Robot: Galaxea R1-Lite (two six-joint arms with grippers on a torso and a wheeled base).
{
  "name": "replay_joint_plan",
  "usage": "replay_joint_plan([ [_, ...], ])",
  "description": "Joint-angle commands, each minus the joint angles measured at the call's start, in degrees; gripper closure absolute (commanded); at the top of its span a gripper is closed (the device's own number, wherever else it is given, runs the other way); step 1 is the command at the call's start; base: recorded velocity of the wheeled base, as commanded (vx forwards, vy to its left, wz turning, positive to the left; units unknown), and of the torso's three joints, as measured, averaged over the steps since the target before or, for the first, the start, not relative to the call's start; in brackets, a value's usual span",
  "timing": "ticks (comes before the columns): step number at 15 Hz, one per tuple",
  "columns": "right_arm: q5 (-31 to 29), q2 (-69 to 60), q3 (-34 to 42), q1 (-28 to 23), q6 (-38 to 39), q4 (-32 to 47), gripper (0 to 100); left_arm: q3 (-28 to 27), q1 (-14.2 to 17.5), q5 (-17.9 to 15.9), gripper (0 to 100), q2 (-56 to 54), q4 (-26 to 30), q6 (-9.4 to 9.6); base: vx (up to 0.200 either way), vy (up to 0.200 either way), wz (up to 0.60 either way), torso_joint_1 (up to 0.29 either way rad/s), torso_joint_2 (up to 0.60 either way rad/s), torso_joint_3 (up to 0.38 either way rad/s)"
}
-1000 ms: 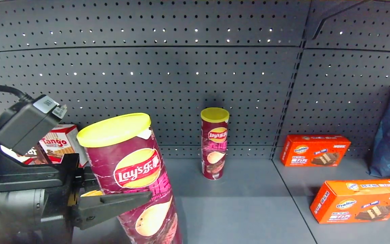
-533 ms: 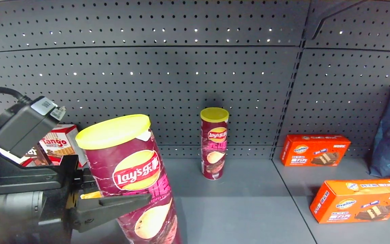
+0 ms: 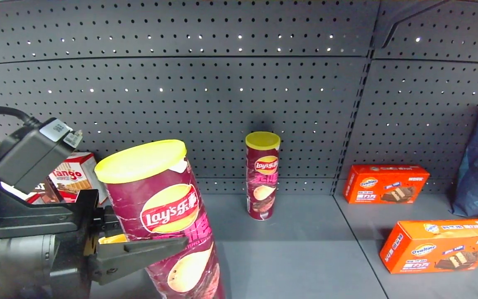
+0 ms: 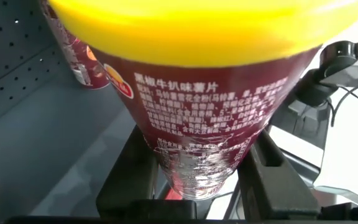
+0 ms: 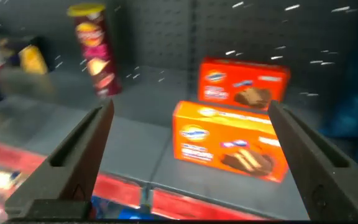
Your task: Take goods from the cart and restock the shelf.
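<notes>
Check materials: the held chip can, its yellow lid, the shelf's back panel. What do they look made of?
Held chip can: probably a paperboard tube under a glossy printed wrap; foil-like silver sheen low on its back in the left wrist view.
Yellow lid: likely thin moulded plastic, smooth, with an overhanging rim.
Back panel: likely painted sheet metal, matte dark grey, with regular punched holes letting light through.

Dark grey pegboard back panel (image 3: pixel 206 95) w/ rows of small holes, bright light specks thru some holes, vertical slotted upright (image 3: pixel 354 120) betw. two bays, flat grey shelf (image 3: pixel 297 249) deck below.
</notes>
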Motion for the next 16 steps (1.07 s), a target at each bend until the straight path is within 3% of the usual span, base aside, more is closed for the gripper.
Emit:
replay_joint_plan([
  [1,0.96,10.31,-2.76,3.78,-0.45,-0.05,0,-0.03,-0.04,-0.03,100,0.31,0.01,-0.01,0.000,0.000,0.00,0.000,0.00,0.000],
  [4,0.69,19.01,-6.45,4.92,-2.38,-0.31,0,-0.47,-0.13,0.06,100,1.54,0.01,-0.01,0.000,0.000,0.00,0.000,0.00,0.000],
  [8,0.25,31.22,-9.00,14.68,-3.88,-8.66,0,-1.18,-0.13,-0.03,100,3.13,-0.17,-0.01,0.000,0.000,0.00,0.000,0.00,0.000],
  [13,0.25,43.97,-15.33,17.32,-4.14,-11.47,0,-1.79,0.04,-0.12,100,4.27,-0.34,-0.01,0.000,0.000,0.00,0.000,0.00,0.000],
  [16,3.94,53.55,-16.21,17.49,-7.92,-23.78,0,-1.97,0.13,-0.29,100,4.53,-0.43,-0.01,0.000,0.000,0.00,0.000,0.00,0.000],
])
